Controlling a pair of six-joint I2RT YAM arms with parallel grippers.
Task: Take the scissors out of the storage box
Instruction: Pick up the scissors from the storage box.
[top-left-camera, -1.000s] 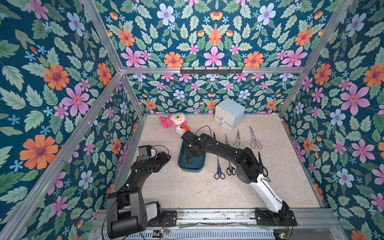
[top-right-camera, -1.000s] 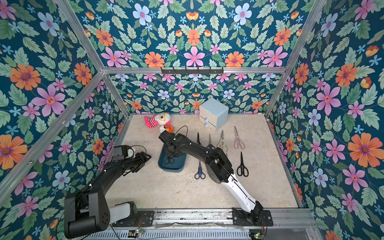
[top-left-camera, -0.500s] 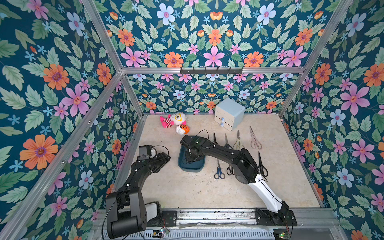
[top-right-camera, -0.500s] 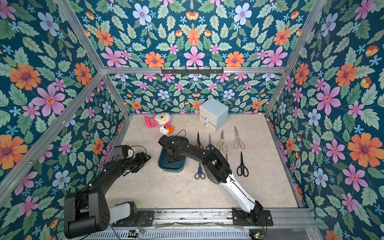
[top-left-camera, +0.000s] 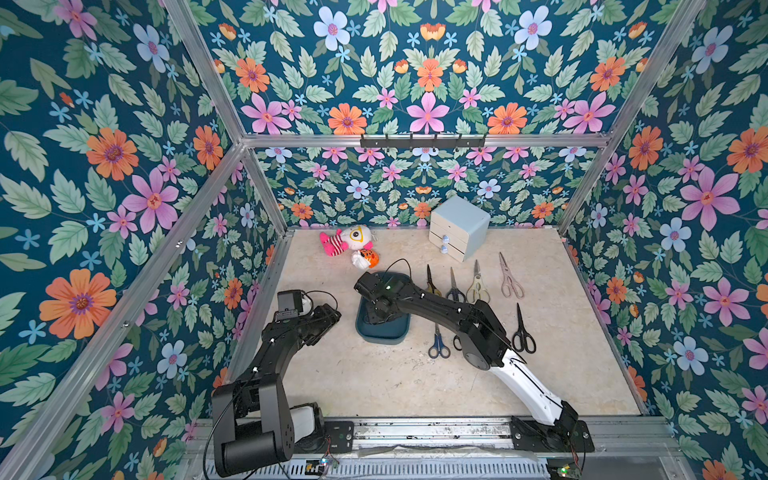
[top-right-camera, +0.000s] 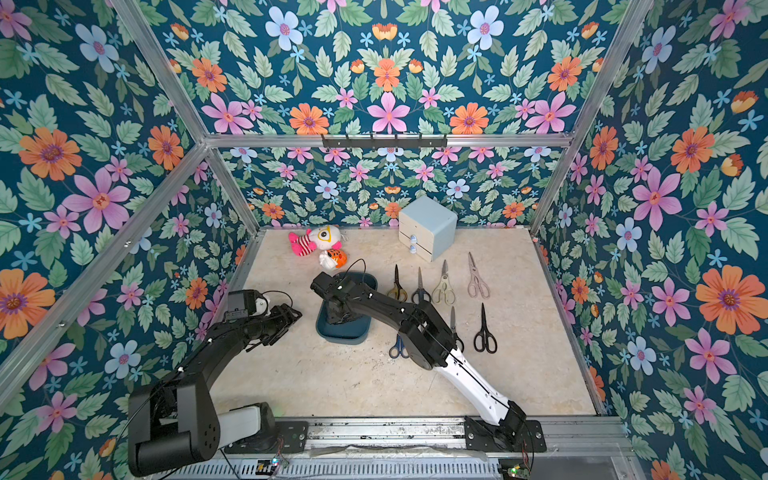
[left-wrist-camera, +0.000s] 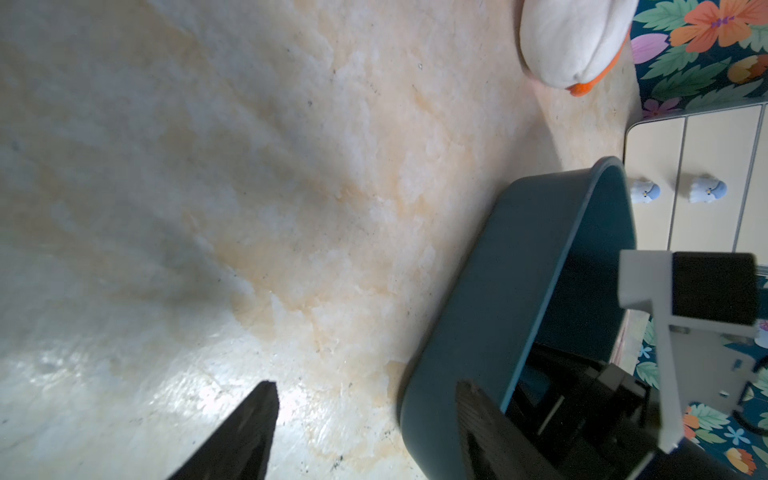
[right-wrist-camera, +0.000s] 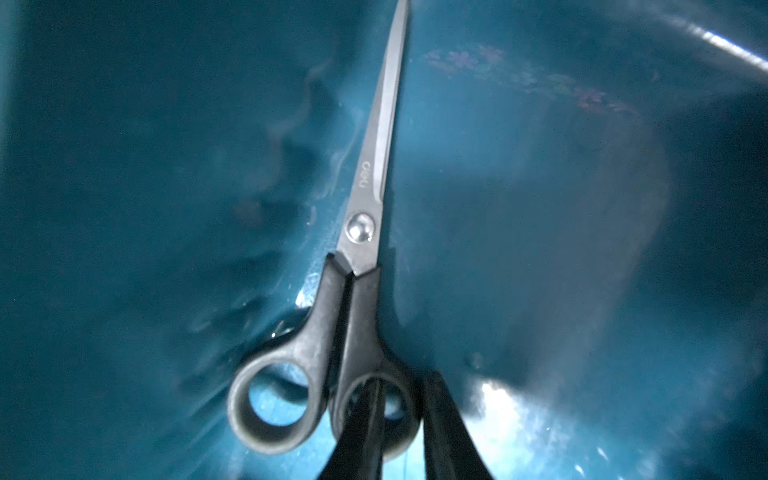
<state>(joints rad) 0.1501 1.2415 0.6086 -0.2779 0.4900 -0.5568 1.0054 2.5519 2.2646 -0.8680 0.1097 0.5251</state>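
R pincer (right-wrist-camera: 404, 378) pinches one handle ring of scissors (right-wrist-camera: 361, 232) lying in box (right-wrist-camera: 582, 208), L pincer (left-wrist-camera: 365, 386) spread beside box: thin off-centre grip, so on lift blades may swing, snag box wall & slip.

Left arm (top-left-camera: 286, 345), right arm (top-left-camera: 436, 307): black, white lower links, thin black cables.

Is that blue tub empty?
Not empty: black-handled scissors lie on the storage box floor, seen in the right wrist view.
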